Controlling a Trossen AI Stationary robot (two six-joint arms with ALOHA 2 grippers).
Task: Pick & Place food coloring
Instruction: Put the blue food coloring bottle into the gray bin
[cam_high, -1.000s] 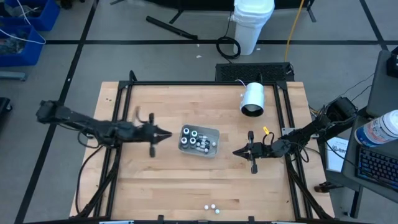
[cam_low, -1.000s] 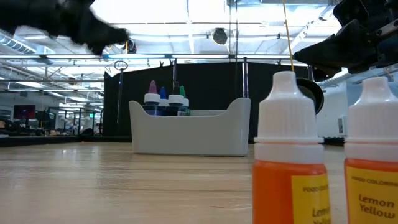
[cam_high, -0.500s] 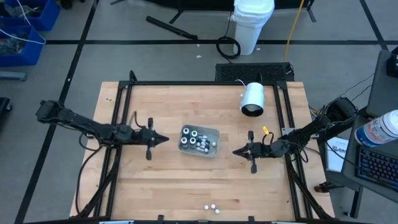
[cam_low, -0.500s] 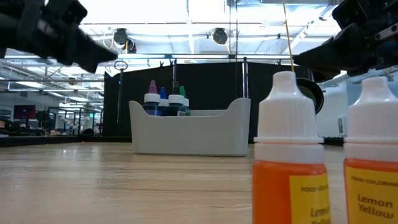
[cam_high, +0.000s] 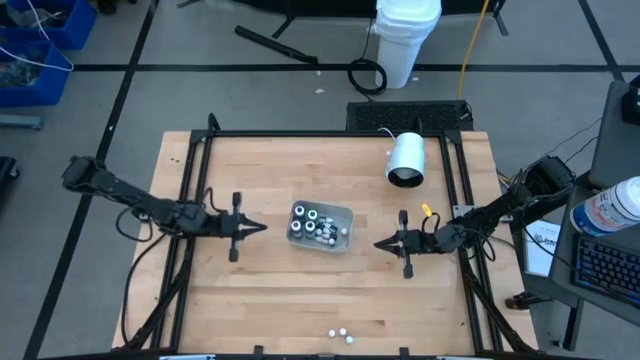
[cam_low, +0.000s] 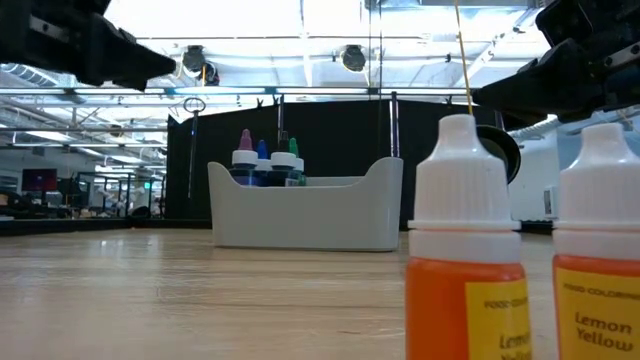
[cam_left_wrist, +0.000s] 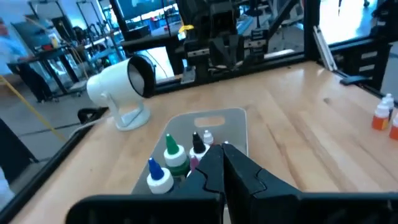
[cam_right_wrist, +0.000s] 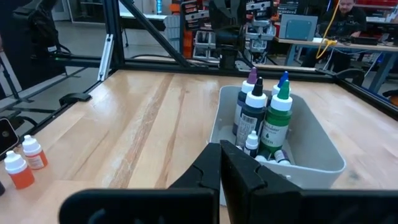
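1. Your left gripper (cam_high: 262, 228) hangs above the table just left of the tray (cam_high: 345, 213), fingers pressed together and holding nothing. Your right gripper (cam_high: 378, 243) sits right of the tray, also closed and empty.
2. Most bottles (cam_high: 313, 224) stand packed inside the tray. Two orange ones (cam_high: 341, 333) sit near the table's front edge, well apart from both arms.
3. Risk: going down with closed fingers would push a bottle over rather than grip it. Open first.
4. Risk: the tray bottles crowd each other; I judge a finger could knock a neighbour or drag the light tray.
5. Risk: the orange pair stand close to the front edge, so a nudge could roll them off.
6. Room: bare wood lies between tray and front edge. The white lamp (cam_high: 406, 160) is at the back right.
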